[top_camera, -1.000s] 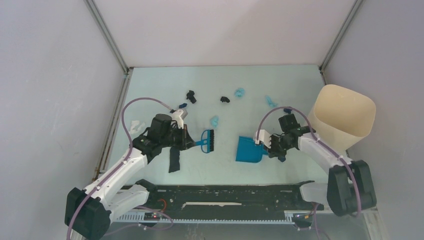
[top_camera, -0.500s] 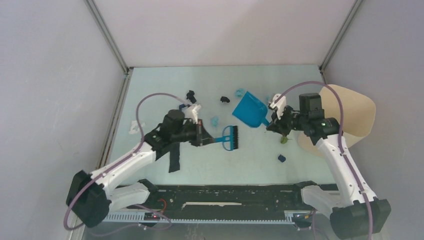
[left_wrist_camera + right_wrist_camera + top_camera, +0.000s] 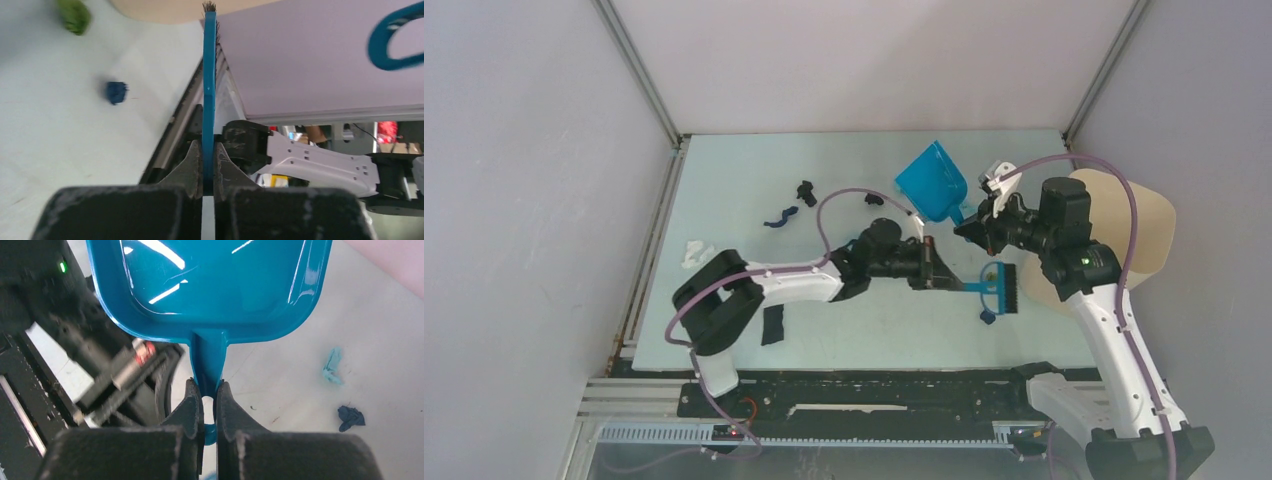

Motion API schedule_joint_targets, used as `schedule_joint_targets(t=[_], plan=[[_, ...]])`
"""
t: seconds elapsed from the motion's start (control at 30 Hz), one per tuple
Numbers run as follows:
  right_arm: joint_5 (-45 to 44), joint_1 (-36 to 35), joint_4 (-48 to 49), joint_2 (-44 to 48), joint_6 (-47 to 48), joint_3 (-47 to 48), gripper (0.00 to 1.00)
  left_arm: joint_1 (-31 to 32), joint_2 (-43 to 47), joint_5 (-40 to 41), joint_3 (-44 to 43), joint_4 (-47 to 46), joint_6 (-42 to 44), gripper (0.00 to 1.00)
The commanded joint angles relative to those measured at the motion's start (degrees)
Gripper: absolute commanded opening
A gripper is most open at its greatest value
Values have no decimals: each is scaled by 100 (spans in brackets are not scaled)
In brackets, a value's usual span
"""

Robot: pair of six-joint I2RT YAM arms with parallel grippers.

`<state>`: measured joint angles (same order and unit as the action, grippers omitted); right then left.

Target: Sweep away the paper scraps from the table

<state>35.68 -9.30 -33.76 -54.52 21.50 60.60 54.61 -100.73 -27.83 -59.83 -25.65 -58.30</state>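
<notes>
step: sweeping under way, dustpan (image 3: pixel 932 183) held off table (image 3: pixel 754 160) | left gripper (image 3: pixel 208 150) clamped on brush (image 3: pixel 1002 287), right gripper (image 3: pixel 207 390) clamped on dustpan handle | paper scraps (image 3: pixel 806 190) scattered far-left, dark blue scrap (image 3: pixel 987 318) just beside brush | next: dustpan to be set flat beside it

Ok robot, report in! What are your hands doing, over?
Left gripper shut on blue hand brush. Right gripper shut on blue plastic dustpan. Small paper scraps scattered on pale green table. Tall beige bin at right edge.
</notes>
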Motion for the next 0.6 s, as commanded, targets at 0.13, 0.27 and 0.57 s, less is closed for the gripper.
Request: schedule_joint_targets(t=[0.13, 0.27, 0.57], plan=[[241, -7, 781, 326, -497, -41, 0, 487, -1065, -13, -1154, -369, -944, 0], [130, -61, 801, 506, -380, -181, 0, 672, -1722, 139, -1840, 103, -1059, 0], [-80, -204, 905, 884, -195, -530, 0, 877, -2907, 448, -3130, 1425, -1625, 0]])
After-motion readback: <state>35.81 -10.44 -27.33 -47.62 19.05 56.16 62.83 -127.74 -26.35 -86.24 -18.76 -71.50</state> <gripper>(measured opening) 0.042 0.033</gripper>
